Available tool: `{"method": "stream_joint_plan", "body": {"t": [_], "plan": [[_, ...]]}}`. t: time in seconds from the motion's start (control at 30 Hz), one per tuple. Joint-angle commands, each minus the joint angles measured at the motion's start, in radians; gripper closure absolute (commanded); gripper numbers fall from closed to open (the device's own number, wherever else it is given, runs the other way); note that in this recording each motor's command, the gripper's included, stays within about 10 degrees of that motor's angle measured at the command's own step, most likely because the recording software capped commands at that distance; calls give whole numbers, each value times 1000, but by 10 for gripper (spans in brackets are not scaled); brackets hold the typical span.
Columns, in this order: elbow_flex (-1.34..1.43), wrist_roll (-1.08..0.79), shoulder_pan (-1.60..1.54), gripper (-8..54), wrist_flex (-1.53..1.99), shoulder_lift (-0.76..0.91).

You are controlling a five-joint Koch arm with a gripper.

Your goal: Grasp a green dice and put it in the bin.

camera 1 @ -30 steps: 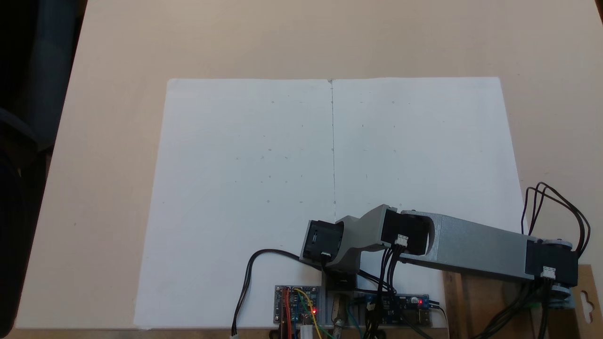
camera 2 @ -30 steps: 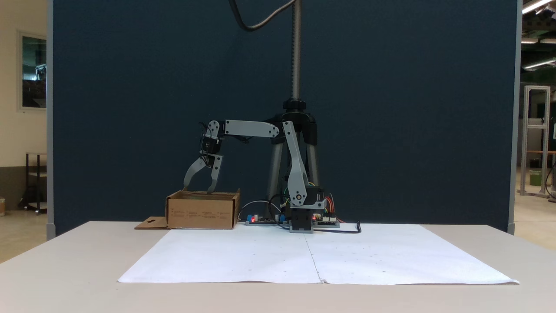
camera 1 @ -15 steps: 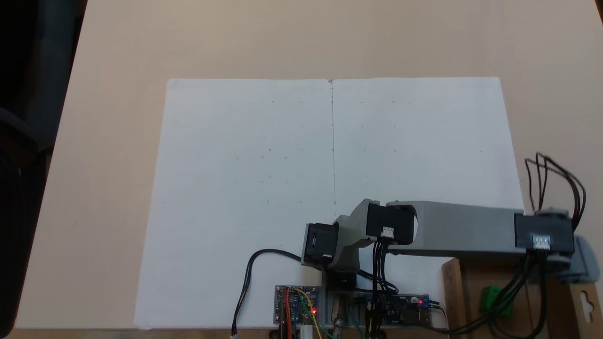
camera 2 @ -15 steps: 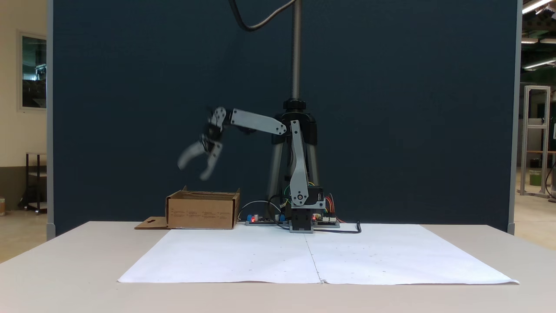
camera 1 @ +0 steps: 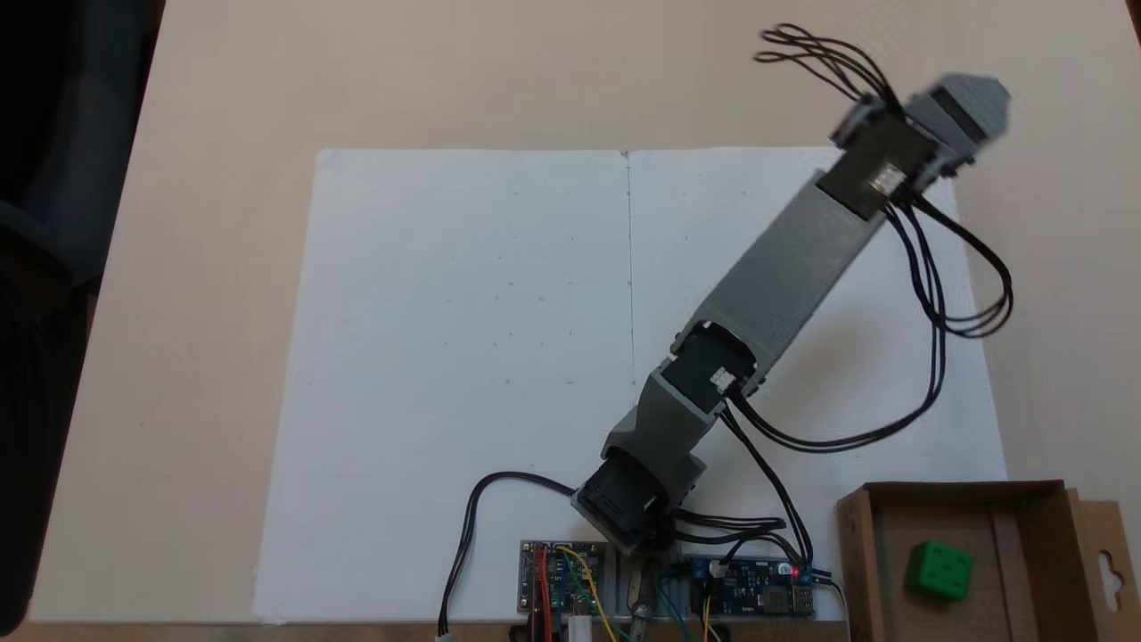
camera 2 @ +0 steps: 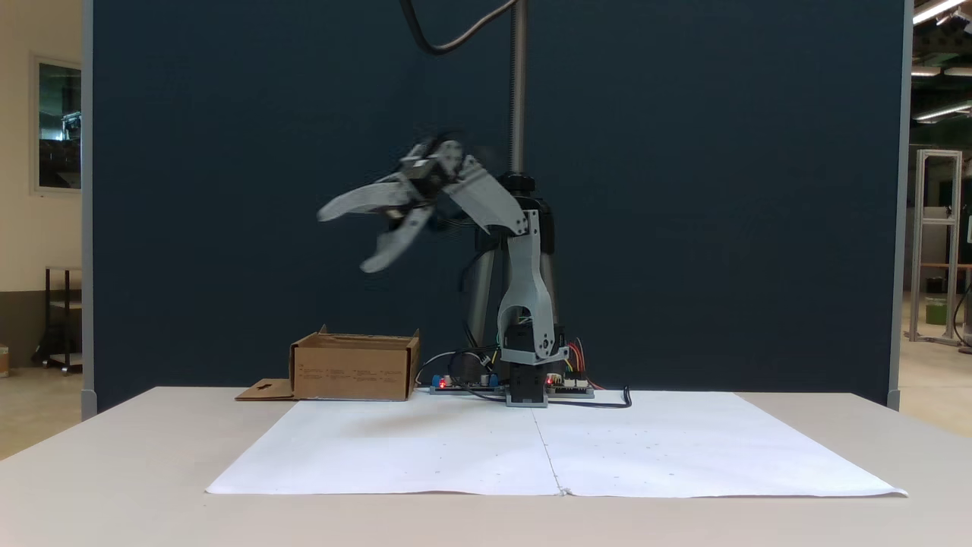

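White paper (camera 1: 463,357) marked with a line and small dots — green dice (camera 1: 939,570) in bin (camera 1: 857,562), print illegible.

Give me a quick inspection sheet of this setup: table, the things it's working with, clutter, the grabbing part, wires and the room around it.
Surface: beige table with white paper sheets, bare.
Job's things: green dice lies inside the bin, a cardboard box.
Clutter: nothing seen.
End effector: end effector open, empty, blurred, raised high and apart from the bin.
Cables: black cables loop loosely along the arm; coloured wires at the circuit boards.
Surroundings: dark blue partition behind; tripod behind the arm.
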Motion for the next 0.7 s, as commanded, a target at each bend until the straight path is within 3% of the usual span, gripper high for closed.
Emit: {"method": "stream_joint_plan", "body": {"t": [0.0, 0.1, 0.27, 0.67], "plan": [[-18, 52, -103, 19, -64, 66], [11, 51, -229, 18, -89, 64], [348, 23, -403, 21, -302, 149], [1276, -169, -660, 24, -779, 574]]}}
